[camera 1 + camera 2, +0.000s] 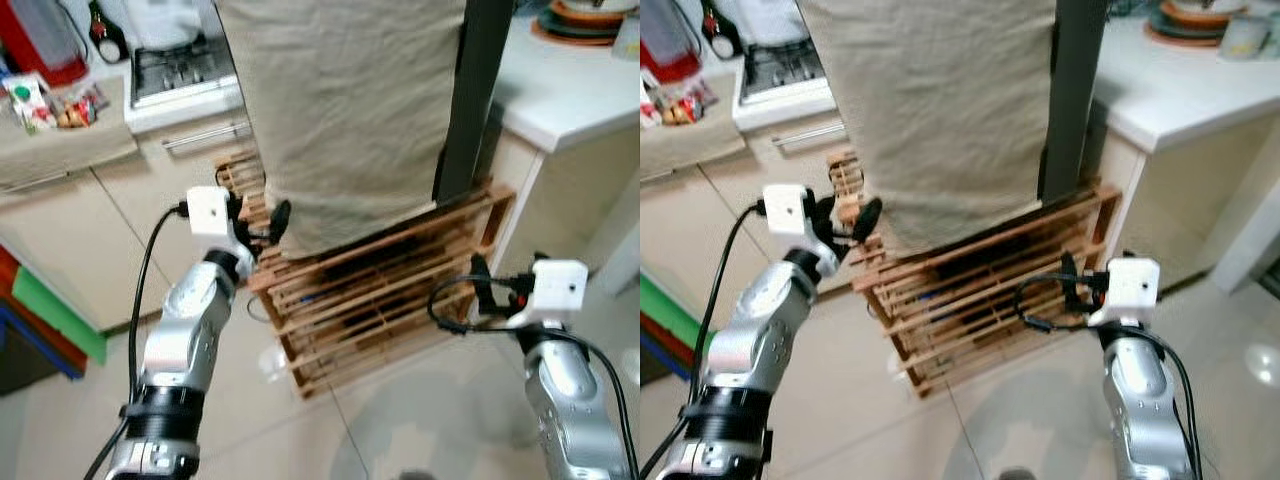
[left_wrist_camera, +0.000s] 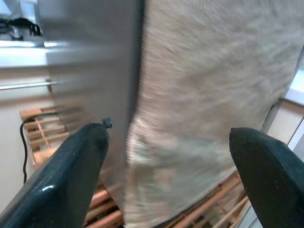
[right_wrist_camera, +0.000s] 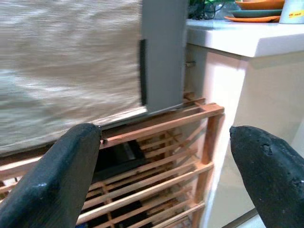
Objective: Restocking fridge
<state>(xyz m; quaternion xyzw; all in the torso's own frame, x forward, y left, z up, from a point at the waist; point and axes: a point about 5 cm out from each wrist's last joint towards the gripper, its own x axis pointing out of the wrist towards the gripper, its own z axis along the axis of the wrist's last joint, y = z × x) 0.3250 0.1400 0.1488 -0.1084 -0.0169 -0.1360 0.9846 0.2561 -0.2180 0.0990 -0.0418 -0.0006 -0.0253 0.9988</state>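
Before the cloth-draped fridge (image 1: pixel 350 110) on its wooden pallet (image 1: pixel 380 290): left hand (image 1: pixel 262 226) wide, empty, beside the cloth (image 2: pixel 213 95); right hand (image 1: pixel 478 285) wide, empty, near pallet corner. Risk: fingers snagging cloth or slats.

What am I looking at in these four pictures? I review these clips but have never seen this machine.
This is a walking humanoid robot with two silver arms, each ending in two long black fingers. The two wide pictures come from cameras on its head, looking down. The other two come from cameras on its wrists, looking along the fingers.

In front of it stands a tall appliance draped in a beige woven cloth, with a dark grey edge beside the cloth, raised on a slatted wooden stand on the tiled floor.

The left gripper is raised close to the cloth's lower corner. The right gripper is beside the stand's right end. Both are open and hold nothing. A white counter carries stacked dishes.
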